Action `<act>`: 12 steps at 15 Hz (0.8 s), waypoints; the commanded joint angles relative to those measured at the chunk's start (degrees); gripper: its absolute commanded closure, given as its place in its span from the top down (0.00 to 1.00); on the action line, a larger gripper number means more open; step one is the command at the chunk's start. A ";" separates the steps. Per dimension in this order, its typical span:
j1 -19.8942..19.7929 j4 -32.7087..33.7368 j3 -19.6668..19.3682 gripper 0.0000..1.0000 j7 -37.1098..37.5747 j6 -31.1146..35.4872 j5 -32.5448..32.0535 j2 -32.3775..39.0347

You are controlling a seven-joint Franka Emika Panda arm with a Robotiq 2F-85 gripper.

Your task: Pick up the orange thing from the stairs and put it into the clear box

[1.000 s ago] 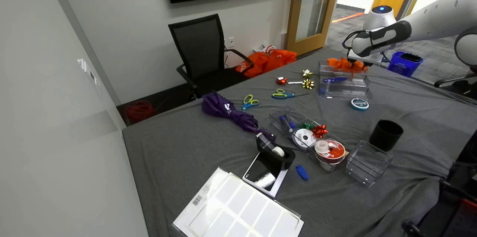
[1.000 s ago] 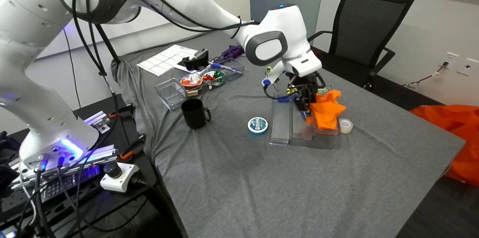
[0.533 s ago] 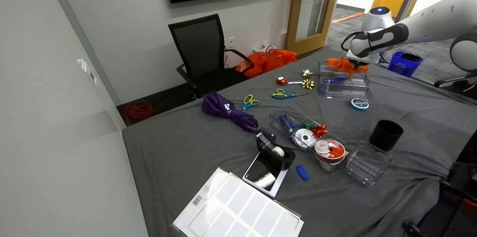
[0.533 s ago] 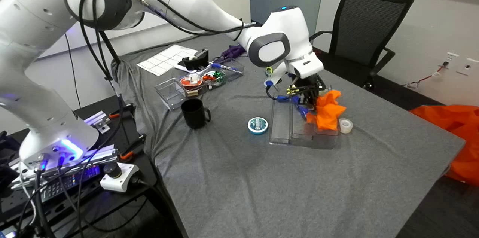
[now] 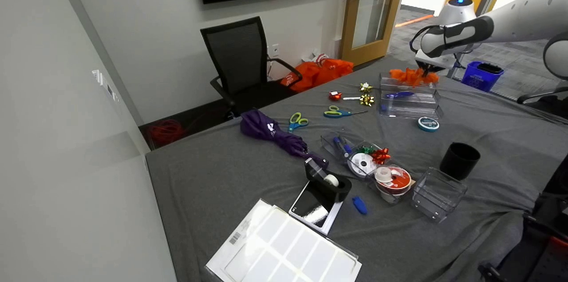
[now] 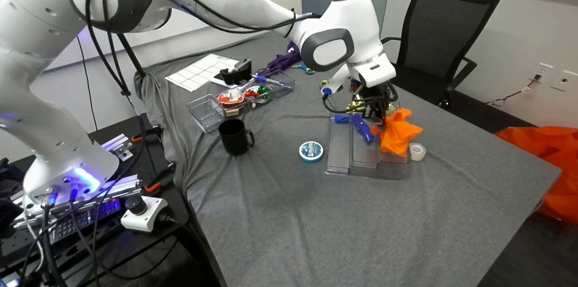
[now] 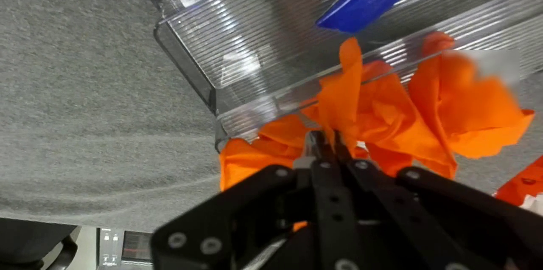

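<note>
The orange thing, a crumpled cloth, drapes over the highest step of the clear plastic stairs in the wrist view. Between the fingertips of my gripper a fold of it is pinched, and the jaws are shut. More cloth spreads to both sides and under the fingers. In both exterior views the orange thing rests on the stairs, with the gripper above its far part. Far from there, beside the black mug, sits the clear box, also seen as a clear box near the ribbons.
A blue object lies on a middle step. Around the stairs are a tape roll and a round teal tin. The black mug and a ribbon-filled organizer border the clear box. Scissors lie farther off.
The jaws have closed on the orange cloth. The arm dipped slightly, then rose, and the cloth's edge has shifted a little. More of the blue object shows now.
</note>
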 commanded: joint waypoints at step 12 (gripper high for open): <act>-11.27 -30.56 21.13 0.00 -43.28 -3.57 22.54 -26.24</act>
